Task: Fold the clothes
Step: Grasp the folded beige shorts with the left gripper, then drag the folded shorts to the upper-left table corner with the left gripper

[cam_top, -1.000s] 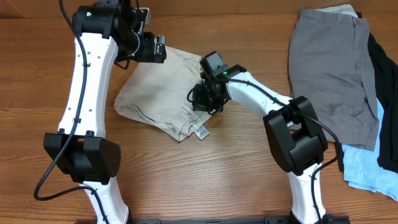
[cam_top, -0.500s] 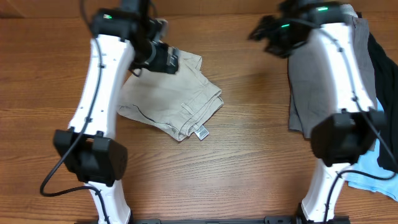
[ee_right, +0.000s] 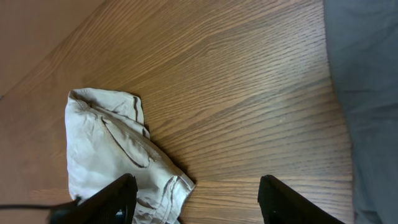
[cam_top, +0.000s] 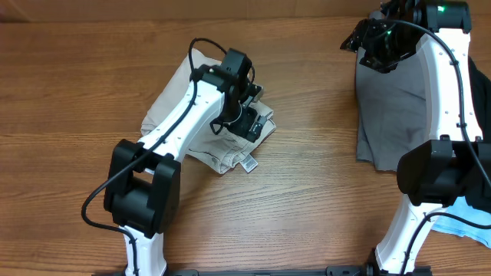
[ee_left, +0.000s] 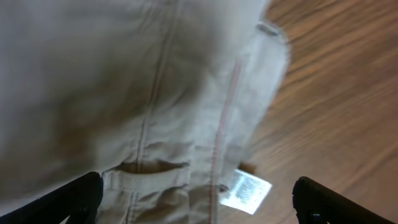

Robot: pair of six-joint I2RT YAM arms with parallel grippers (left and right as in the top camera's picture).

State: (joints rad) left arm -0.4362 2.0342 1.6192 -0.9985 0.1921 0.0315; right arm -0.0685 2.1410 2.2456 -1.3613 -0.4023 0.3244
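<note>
The beige shorts lie folded in a bundle left of the table's middle, their white label at the near corner. My left gripper hovers over their right edge, open wide. In the left wrist view the waistband and label lie between and below the left gripper's fingers, not gripped. My right gripper hangs open and empty at the back right, above the grey shorts' left edge. The right wrist view shows the right gripper high over bare wood, the beige shorts at its left.
A black garment and a light-blue one lie at the right edge, partly under the grey shorts and behind my right arm. Bare wooden table separates the beige bundle from the grey shorts.
My right gripper let go of the beige shorts, opened and swung to the back right. My left arm moved from the shorts' back left corner to over their right edge.
</note>
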